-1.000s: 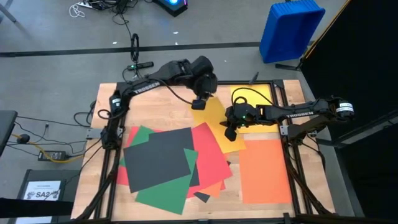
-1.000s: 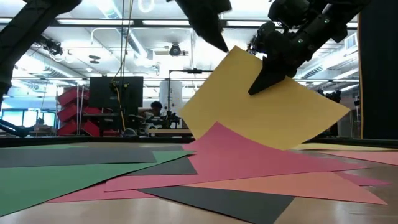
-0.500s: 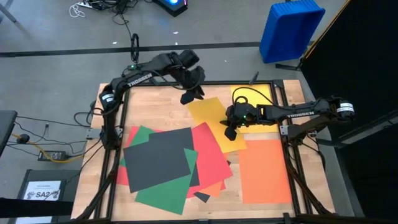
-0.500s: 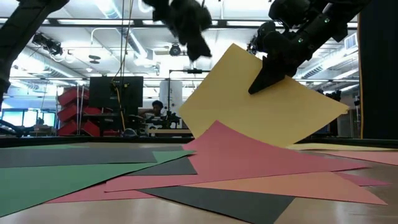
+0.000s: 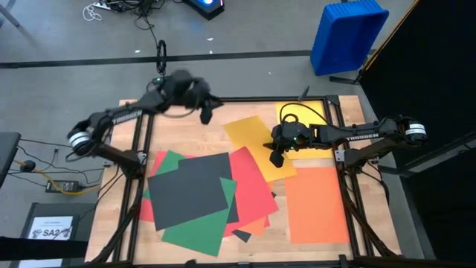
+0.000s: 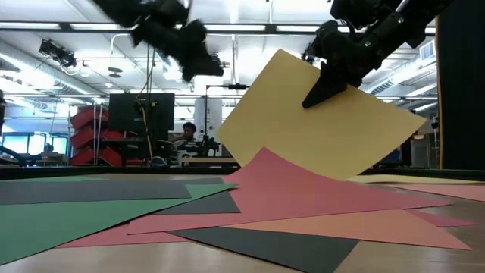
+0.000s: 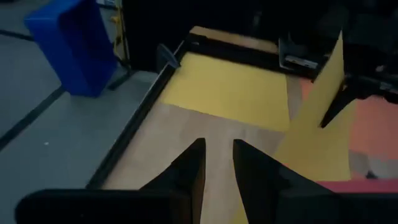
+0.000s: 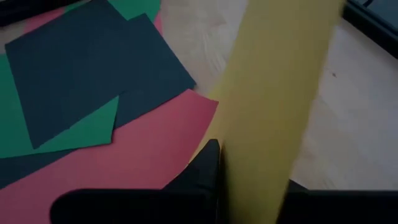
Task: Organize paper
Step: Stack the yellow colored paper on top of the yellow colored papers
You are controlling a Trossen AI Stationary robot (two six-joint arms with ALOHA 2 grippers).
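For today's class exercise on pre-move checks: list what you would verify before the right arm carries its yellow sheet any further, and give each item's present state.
1. Right gripper shut on the lifted yellow sheet: ok.
2. Sheet raised off the pile, one edge low by the red sheet: ok.
3. Left gripper away from the sheet, near the table's far edge: ok.
4. Left gripper carrying nothing: ok.
5. Flat yellow sheet in the far right corner lying uncovered: ok.
6. Only one sheet pinched: cannot tell.
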